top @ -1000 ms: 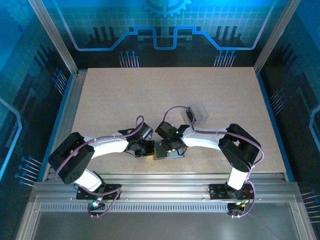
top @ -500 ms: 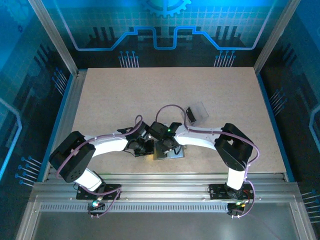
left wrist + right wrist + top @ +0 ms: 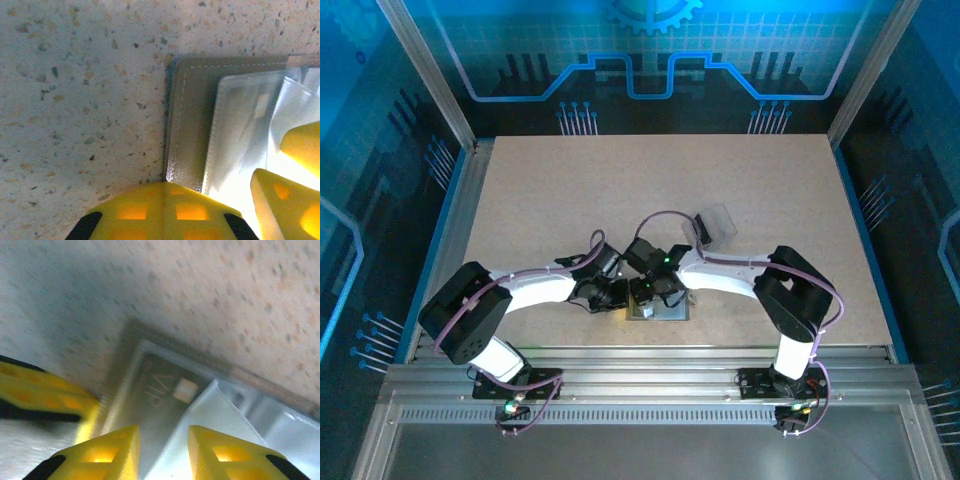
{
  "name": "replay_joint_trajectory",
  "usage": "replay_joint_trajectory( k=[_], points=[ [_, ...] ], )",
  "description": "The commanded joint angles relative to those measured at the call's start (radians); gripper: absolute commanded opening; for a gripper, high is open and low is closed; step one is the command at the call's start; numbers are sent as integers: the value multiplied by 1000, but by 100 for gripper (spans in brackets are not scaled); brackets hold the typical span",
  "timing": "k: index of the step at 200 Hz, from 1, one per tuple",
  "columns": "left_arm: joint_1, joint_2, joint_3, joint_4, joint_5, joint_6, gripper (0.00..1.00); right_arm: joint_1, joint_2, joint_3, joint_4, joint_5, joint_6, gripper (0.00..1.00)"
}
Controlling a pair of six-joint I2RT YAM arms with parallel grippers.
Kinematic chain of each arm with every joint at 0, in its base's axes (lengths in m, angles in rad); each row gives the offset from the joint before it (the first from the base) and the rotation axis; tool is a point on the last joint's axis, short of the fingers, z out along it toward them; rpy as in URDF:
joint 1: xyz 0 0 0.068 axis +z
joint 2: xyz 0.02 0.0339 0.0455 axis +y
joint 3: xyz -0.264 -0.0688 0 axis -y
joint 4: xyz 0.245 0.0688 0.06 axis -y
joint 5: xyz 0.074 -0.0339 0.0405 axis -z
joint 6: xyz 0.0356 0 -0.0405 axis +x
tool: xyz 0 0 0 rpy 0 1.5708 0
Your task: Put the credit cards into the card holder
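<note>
Though the overhead view hides it, my right camera shows a card in the holder. My right pincer is parted and has shifted leftward; my left pincer is clenched.

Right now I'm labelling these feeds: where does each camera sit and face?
Top external: above, behind the robot, looking down on the table; left arm and right arm show.
Left wrist: on that wrist, facing down at the card holder corner; left gripper shut, bottom edge.
Right wrist: likewise, over the holder's clear sleeves; right gripper open.
Shared: both wrist views show the card holder.
</note>
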Motion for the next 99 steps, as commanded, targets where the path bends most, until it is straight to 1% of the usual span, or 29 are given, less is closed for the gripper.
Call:
replay_joint_trajectory(
  k=[1, 27, 42, 60, 76, 87, 99],
  points=[
    [-41, 77, -45, 104, -47, -24, 4, -17, -59, -28, 208, -113, 58, 35],
    [-41, 53, -51, 105, -37, -31, 4, -31, -82, -53, 272, -128, 73, 39],
    [-40, 33, -54, 93, -43, -32, 5, -32, -87, -45, 267, -140, 61, 40],
    [-34, 6, -63, 83, -43, -32, 6, -34, -114, -38, 245, -142, 28, 44],
    [-21, -7, -71, 83, -37, -31, 6, -32, -159, -22, 176, -119, -18, 47],
    [-16, -11, -71, 76, -39, -26, 6, -33, -190, -10, 99, -67, -44, 51],
    [-16, -13, -70, 73, -38, -22, 6, -36, -204, 14, -12, 1, -69, 51]
  ],
)
